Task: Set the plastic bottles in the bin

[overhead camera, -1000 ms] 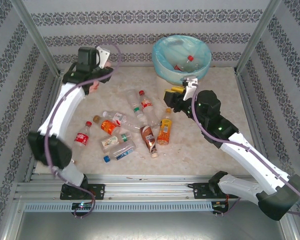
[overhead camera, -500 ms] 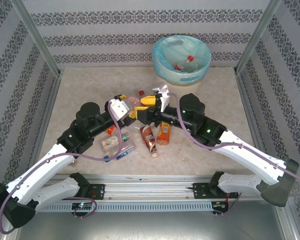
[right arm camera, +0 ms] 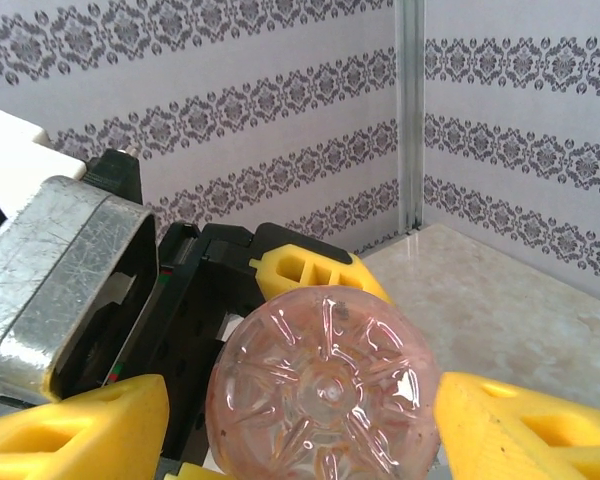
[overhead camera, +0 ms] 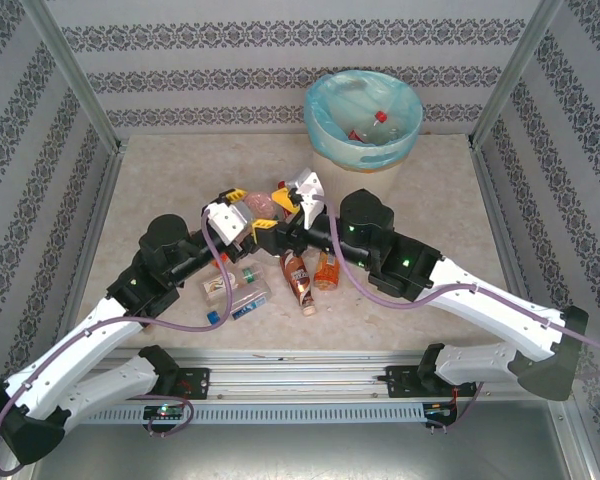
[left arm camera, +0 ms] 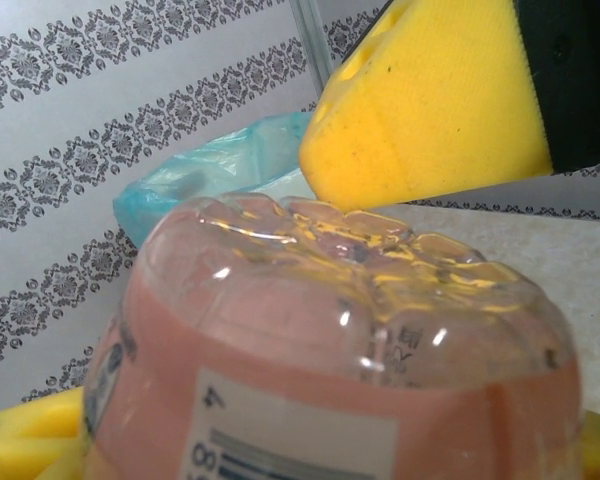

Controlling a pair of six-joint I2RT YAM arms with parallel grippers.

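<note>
Centrally, a pink bottle point(right arm camera: 325, 392) is flanked from left and right.
We see the left gripper point(left arm camera: 310, 440) clamped on it; the right gripper point(right arm camera: 300, 425) stands wide around its base, not touching.

I see one pink bottle point(overhead camera: 263, 203) turned sideways mid-table, other bottles point(overhead camera: 298, 280) lying scattered just nearside of it, and the blue-lined cream bin point(overhead camera: 365, 158) upright behind, a red-capped bottle point(overhead camera: 382, 117) inside.
</note>
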